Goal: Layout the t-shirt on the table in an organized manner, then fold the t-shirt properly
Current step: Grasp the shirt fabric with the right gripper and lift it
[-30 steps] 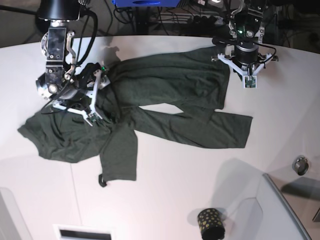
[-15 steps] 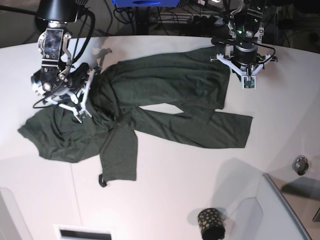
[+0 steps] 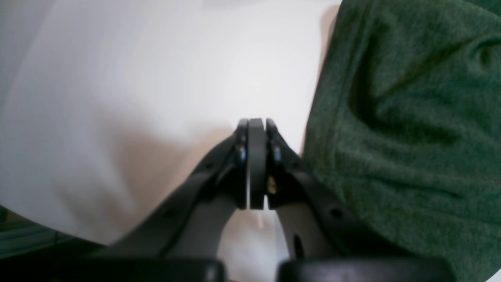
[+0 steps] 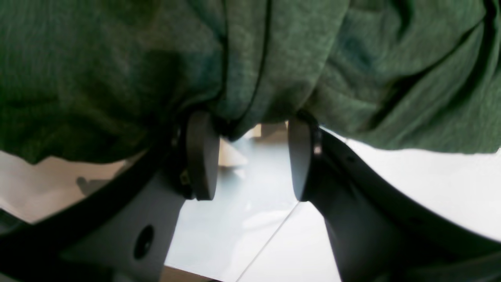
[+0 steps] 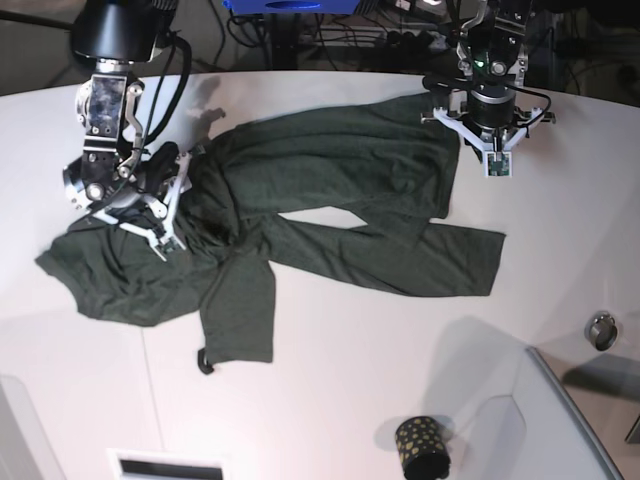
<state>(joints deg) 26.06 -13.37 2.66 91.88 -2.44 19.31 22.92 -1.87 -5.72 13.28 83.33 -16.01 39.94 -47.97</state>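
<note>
White table (image 5: 350, 400) with a curved far edge fills the base view; dark cables and a blue box sit beyond that edge. t-shirt (image 5: 330, 170) is spread crumpled across the far half of the tabletop, running from near the left edge towards the far right. One flap points at the near edge, and a bare patch of table shows through the middle of the cloth. Black gold-dotted cup (image 5: 421, 447) stands near the near edge, well apart from the shirt. Grey raised panel (image 5: 570, 420) takes the near right corner, with a small metal ring (image 5: 601, 329) just beyond it. Right gripper (image 5: 165, 215) is down on the bunched left part of the shirt. Left gripper (image 5: 497, 160) sits near the far edge, just beside the shirt's right end.

Left wrist view: left gripper (image 3: 256, 164) has its pads pressed together with nothing between them, over bare table (image 3: 137, 78). t-shirt (image 3: 411, 117) lies just to its right, not gripped.

Right wrist view: right gripper (image 4: 250, 156) has its pads apart, with a clear gap showing table (image 4: 411, 188) and a seam line. t-shirt (image 4: 274, 58) hangs in folds over the pad tips. Cloth touches the tips, but I cannot tell whether any is pinched.
</note>
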